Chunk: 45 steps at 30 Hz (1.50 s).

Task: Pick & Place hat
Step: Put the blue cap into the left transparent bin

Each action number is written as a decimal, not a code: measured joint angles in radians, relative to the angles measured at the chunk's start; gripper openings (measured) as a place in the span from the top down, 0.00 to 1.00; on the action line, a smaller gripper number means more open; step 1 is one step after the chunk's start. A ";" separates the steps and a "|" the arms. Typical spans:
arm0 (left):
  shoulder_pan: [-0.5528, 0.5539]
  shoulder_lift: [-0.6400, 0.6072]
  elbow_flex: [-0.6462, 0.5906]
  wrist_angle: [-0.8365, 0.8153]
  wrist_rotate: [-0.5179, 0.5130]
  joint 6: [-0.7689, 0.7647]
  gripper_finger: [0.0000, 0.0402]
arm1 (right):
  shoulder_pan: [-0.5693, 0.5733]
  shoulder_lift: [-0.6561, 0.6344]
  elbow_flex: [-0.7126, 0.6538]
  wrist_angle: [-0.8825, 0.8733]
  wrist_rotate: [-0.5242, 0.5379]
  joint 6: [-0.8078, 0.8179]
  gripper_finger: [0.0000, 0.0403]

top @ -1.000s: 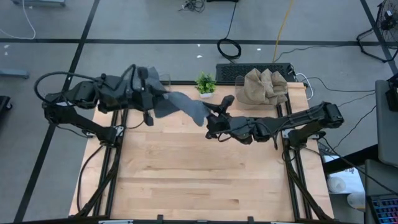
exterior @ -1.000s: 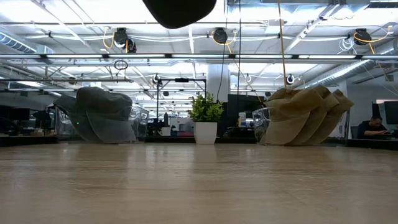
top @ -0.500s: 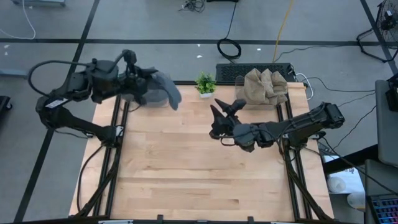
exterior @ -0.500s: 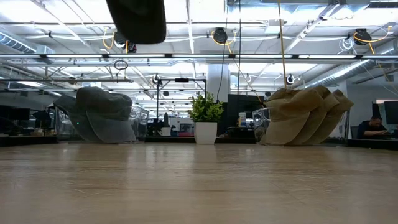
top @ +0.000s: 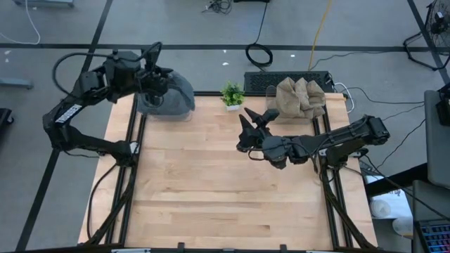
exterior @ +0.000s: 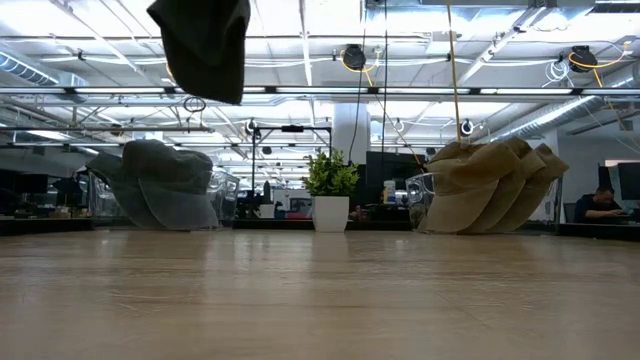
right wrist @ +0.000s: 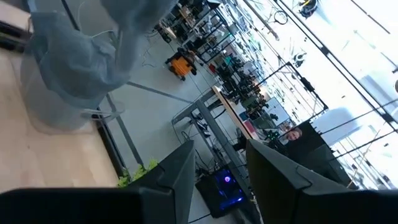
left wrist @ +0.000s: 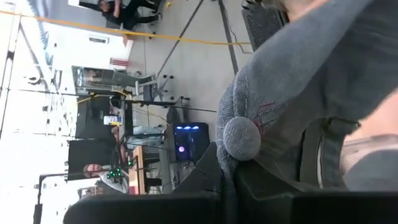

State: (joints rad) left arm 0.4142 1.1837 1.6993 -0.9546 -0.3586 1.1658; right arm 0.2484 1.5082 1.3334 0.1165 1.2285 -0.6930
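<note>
Hat (top: 177, 93) is held pinched in the left gripper (top: 156, 81), hanging above the grey pile (exterior: 160, 185) at the table's (top: 211, 190) far left corner. If released off-centre, it could slide off the pile or drop past the table edge. The right gripper (top: 252, 121), near the plant (top: 232, 95), is seen part open, holding nothing.

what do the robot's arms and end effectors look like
Two dark, near-black jointed arms with chunky housings. The left arm carries a looping black cable and a white label strip. The right end effector ends in two pointed black fingers; the left end effector looks equally dark.
</note>
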 joint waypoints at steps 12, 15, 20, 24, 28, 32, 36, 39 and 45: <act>-0.038 0.043 0.000 -0.105 0.105 0.108 1.00 | -0.039 0.000 0.000 0.101 -0.419 0.119 0.45; -0.087 0.031 0.000 -0.126 0.167 0.075 1.00 | -0.052 0.000 0.000 0.074 -0.426 0.223 0.39; -0.195 -0.001 0.000 -0.122 0.274 -0.013 1.00 | -0.088 -0.016 -0.001 0.027 -0.641 0.498 0.36; -0.301 -0.022 0.008 -0.076 0.288 -0.065 1.00 | -0.126 -0.018 0.001 0.032 -0.926 0.697 0.37; -0.397 -0.026 0.086 -0.034 0.291 -0.106 1.00 | -0.137 -0.016 0.000 0.034 -1.018 0.604 0.38; -0.459 -0.021 0.194 0.000 0.291 -0.145 1.00 | -0.136 -0.016 0.000 0.038 -1.018 0.379 0.38; -0.501 -0.019 0.271 0.046 0.290 -0.164 1.00 | -0.136 -0.016 0.000 0.055 -0.989 0.266 0.39; -0.523 -0.019 0.317 0.044 0.291 -0.155 1.00 | -0.143 -0.016 -0.001 0.118 -0.974 0.467 0.40; -0.568 -0.019 0.344 0.067 0.349 -0.113 1.00 | -0.217 -0.016 0.000 0.270 -1.205 1.137 0.44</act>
State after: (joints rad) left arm -0.1541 1.1650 2.0430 -0.8881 -0.0096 1.0527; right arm 0.0316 1.4925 1.3331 0.3867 0.0233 0.4440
